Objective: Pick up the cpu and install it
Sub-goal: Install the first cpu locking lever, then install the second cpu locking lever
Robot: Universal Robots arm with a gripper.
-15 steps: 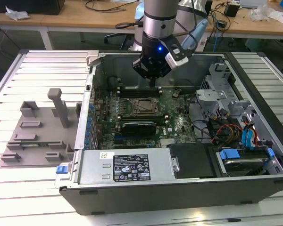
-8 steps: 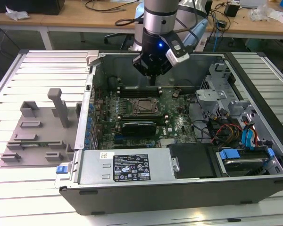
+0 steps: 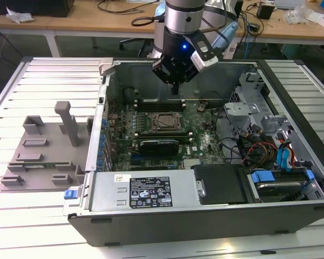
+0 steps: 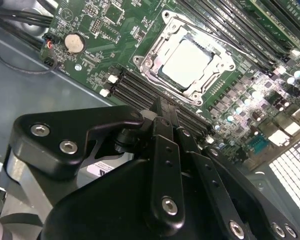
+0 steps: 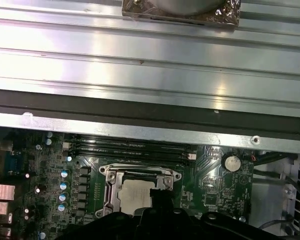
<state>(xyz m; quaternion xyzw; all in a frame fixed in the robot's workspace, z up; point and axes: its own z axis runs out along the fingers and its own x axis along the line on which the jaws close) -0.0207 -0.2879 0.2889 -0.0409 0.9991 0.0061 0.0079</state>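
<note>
One silvery square cpu [image 4: 187, 62] sits in its socket on the green motherboard [image 4: 115, 30], inside the open grey computer case [image 3: 205, 216] on a slatted metal table [image 3: 38, 216]; black gripper [image 3: 174, 89] hovers above, jaws shut.

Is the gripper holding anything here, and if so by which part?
Nothing is held. The cpu already sits in the socket frame, apart from the gripper above the motherboard.

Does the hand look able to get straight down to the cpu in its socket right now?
Probably yes. The cpu lies face-up in the open socket frame, nothing covers it, and the hand hangs above the motherboard nearby.
</note>
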